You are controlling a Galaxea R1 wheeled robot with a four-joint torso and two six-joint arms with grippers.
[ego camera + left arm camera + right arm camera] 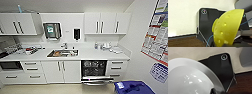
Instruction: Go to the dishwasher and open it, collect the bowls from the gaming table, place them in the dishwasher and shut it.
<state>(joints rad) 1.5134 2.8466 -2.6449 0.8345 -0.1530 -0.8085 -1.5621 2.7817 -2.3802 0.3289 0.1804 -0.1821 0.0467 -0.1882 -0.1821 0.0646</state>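
Note:
The dishwasher (94, 68) stands under the counter, right of the sink. Its door (96, 80) is folded down and the dark racks inside show. I face it from a few steps back. In the left wrist view a yellow-green bowl (228, 27) with small holes hangs tilted in the air above the floor, with my left gripper (218, 44) shut on its lower edge. A glossy white bowl (189, 77) looms large in the right wrist view, and my right gripper (213, 91) is shut on its rim. The gaming table is out of view.
A blue bin (132, 88) stands on the floor just right of the open dishwasher door. White cabinets (61, 71) run under the counter, with the sink (62, 53) in the middle. A wall with posters (156, 37) closes the right side.

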